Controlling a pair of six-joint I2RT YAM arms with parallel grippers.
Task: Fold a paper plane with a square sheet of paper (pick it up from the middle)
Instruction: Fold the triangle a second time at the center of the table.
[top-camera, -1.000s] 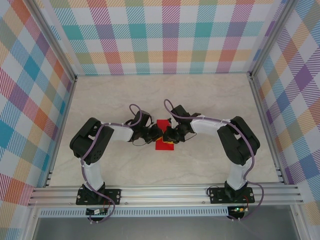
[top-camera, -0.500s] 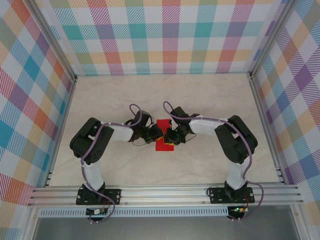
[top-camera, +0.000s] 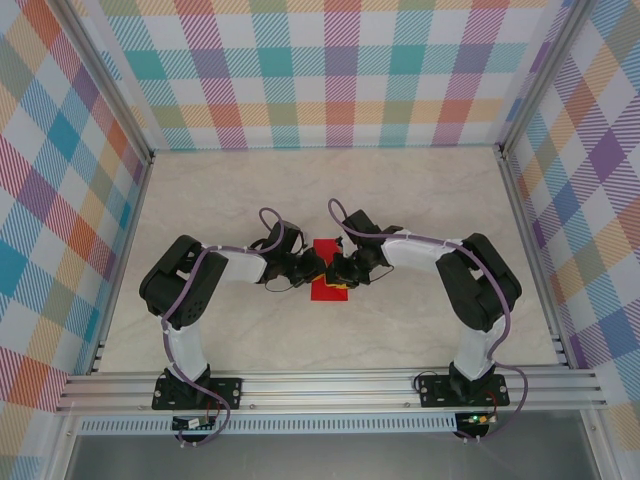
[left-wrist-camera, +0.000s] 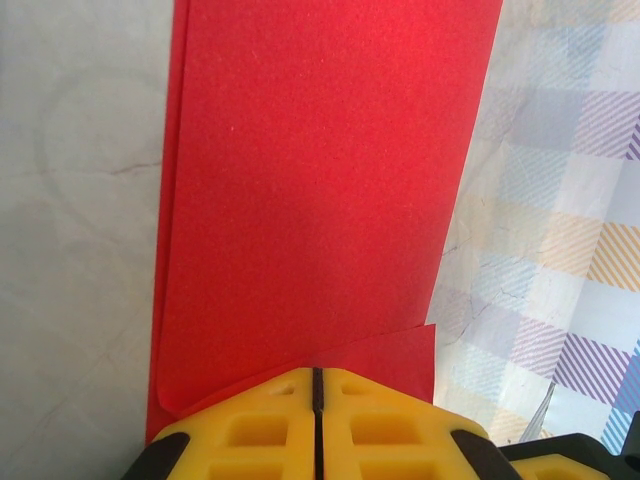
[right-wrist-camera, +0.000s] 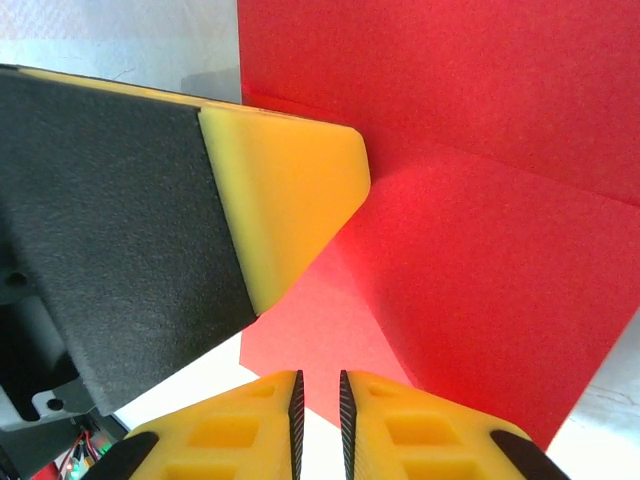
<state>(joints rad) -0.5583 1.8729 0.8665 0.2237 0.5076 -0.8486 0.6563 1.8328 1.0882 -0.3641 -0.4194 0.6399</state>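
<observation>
Left fingers (left-wrist-camera: 250, 425) pressed shut, tips touching the creased red square sheet of paper (left-wrist-camera: 320, 180) lying on the surface (left-wrist-camera: 80, 200) ahead; right fingers (right-wrist-camera: 225, 435) barely parted at its opposite edge.

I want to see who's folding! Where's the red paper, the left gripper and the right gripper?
Paper (left-wrist-camera: 320, 180): left wrist view, middle of the red sheet.
Left gripper (left-wrist-camera: 315, 380): left wrist view, seam between its yellow fingertips.
Right gripper (right-wrist-camera: 318, 385): right wrist view, gap between its yellow fingertips.
</observation>
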